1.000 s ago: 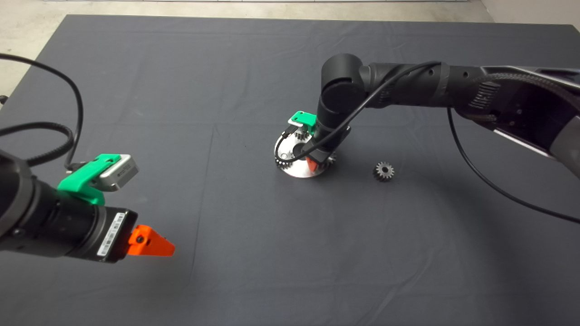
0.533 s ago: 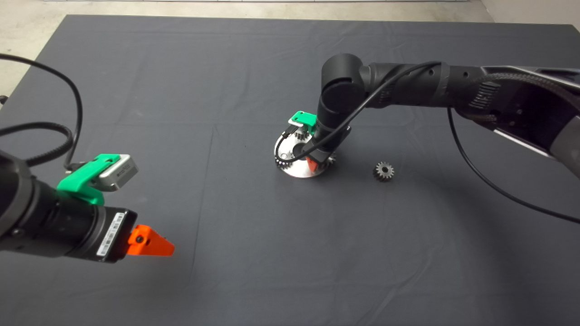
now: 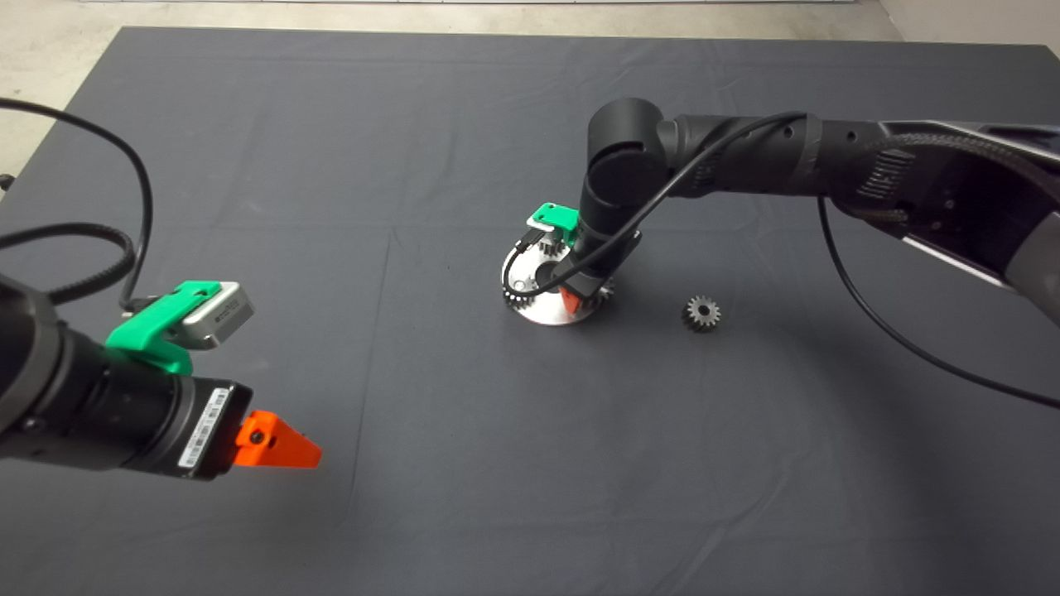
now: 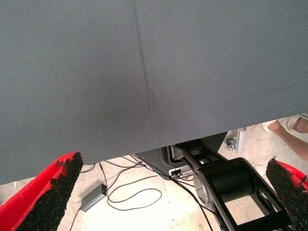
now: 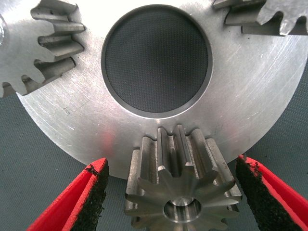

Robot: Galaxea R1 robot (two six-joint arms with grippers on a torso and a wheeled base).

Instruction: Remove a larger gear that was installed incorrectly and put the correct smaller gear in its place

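Right gripper [image 5: 171,192] is down over the round steel plate [image 5: 250,101], fingers spread and released, one black pad [image 5: 94,197] on each side of the larger gear [image 5: 180,185]. Neither pad touches the teeth; a gap shows on both sides. The larger gear sits upright on the plate, at the plate's edge, just beside the big round centre hole [image 5: 156,60]. Two lighter silver gears [image 5: 43,45] sit elsewhere on the plate's rim, only partly in the wrist view.

From the head view the right gripper [image 3: 571,294] comes down steeply onto the plate [image 3: 538,313], the black arm [image 3: 745,157] reaching in from the right and hiding part of the plate. The smaller gear [image 3: 701,313] lies flat on the dark mat [image 3: 331,165], near the plate on its right, apart from it and untouched.

Left gripper [image 3: 277,443] hovers over the mat at lower left, well apart from the plate, fingers [image 4: 53,192] wide open and holding nothing
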